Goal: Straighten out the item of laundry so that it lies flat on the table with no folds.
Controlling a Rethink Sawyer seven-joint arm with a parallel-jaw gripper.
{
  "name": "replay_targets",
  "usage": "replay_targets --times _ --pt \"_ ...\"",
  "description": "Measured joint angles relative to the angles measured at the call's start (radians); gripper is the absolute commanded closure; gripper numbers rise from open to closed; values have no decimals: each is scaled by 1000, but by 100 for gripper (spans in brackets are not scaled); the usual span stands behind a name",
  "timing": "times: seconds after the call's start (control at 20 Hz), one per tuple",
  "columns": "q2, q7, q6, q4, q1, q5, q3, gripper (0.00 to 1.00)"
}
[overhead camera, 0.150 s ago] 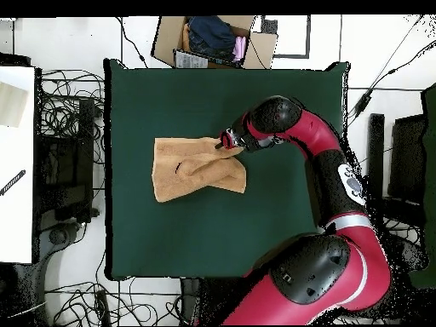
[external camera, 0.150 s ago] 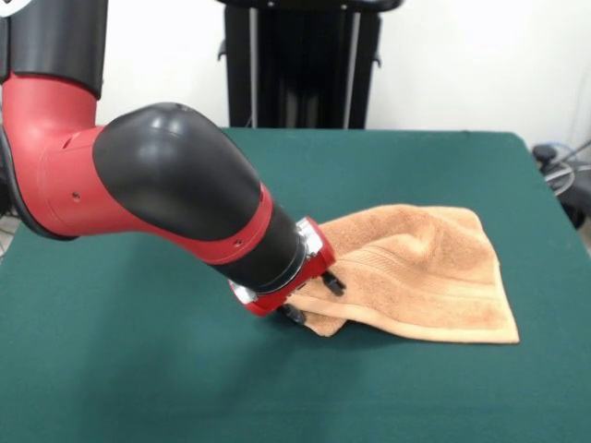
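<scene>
Towel, orange-tan terry, lies on the green desk, right of centre in the front view. Its left corner is bunched and raised where the claw meets it; ribbed bands run across the cloth, and a fold runs along its near side. The rest spreads out toward a point at the lower right. The claw's dark fingers press into the bunched corner, but they are spread open, not clenched on the cloth.

The arm reaches low across the desk from the left and blocks the desk behind it. From overhead, the towel sits near the middle, with the claw at one of its corners. A cardboard box with clothes stands beyond the desk's far edge. Cables trail over the floor at the sides, and a white bench stands apart.
</scene>
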Motion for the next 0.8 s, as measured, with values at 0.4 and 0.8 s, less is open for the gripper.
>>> replay_targets --times 0.4,0.8 --pt "0 0 0 0 0 -2 0 0" --pt "0 0 0 0 0 -3 1 100"
